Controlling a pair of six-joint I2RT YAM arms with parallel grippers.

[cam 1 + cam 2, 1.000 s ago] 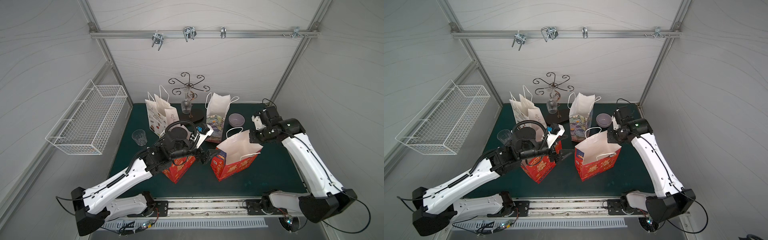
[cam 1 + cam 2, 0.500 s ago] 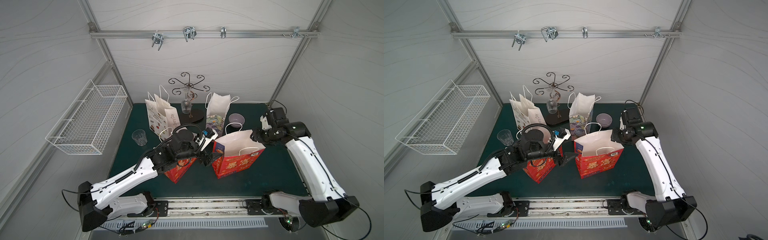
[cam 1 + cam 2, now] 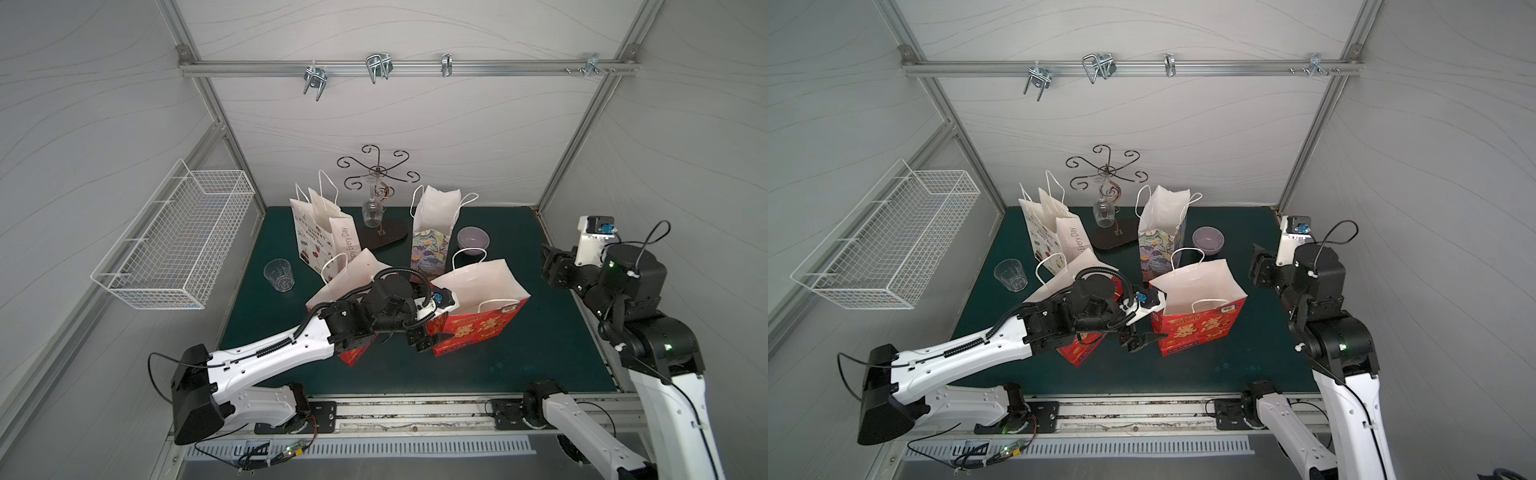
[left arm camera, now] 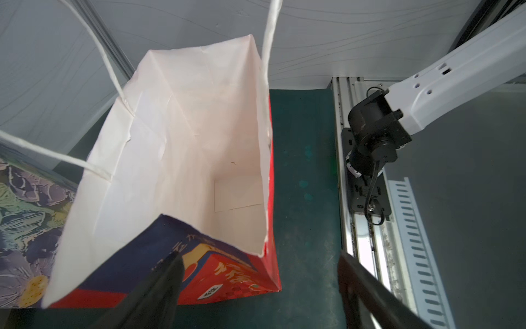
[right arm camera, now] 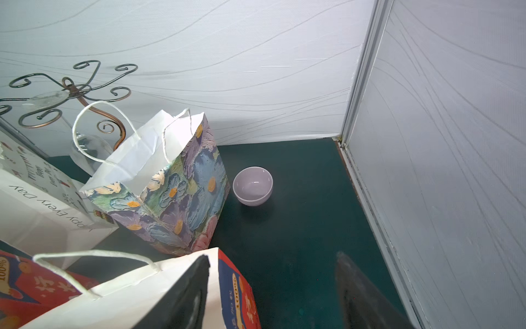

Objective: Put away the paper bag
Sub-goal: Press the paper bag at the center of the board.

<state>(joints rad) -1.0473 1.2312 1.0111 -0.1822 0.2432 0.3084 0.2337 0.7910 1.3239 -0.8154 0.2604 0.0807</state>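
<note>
**Top views: the red paper bag stands open between two parted grippers**

In both top views we find the red paper bag (image 3: pixel 478 320) upright on the green mat (image 3: pixel 519 365), mouth open, near the front middle. The left gripper (image 3: pixel 422 340) sits at the bag's near corner, jaws spread wide and nothing clamped. The right gripper (image 3: pixel 555 266) hangs just off the opposite end, likewise parted and empty.

We judge the step in hand to be the taking-hold, since neither arm has the bag. The next move calls for a pinch on a thin paper wall or a cord handle (image 4: pixel 269 42), gentle enough not to crumple or tip the bag. It would then be carried off, probably to the wire basket (image 3: pixel 174 245) or the hook rail (image 3: pixel 498 67); we cannot tell which.

Containers, largest first:
- The wire basket, on the left wall, shows nothing inside.
- The red paper bag is empty: the left wrist view shows its bare white floor.
- A second red bag (image 3: pixel 353 274) leans partly under the left arm, its contents hidden.
- The floral bag (image 5: pixel 159 182) and the white printed bags (image 3: pixel 320 232) stand open, their depths out of sight.
- The tumbler (image 3: pixel 279 275) and the lilac bowl (image 5: pixel 252 185) hold nothing.
</note>
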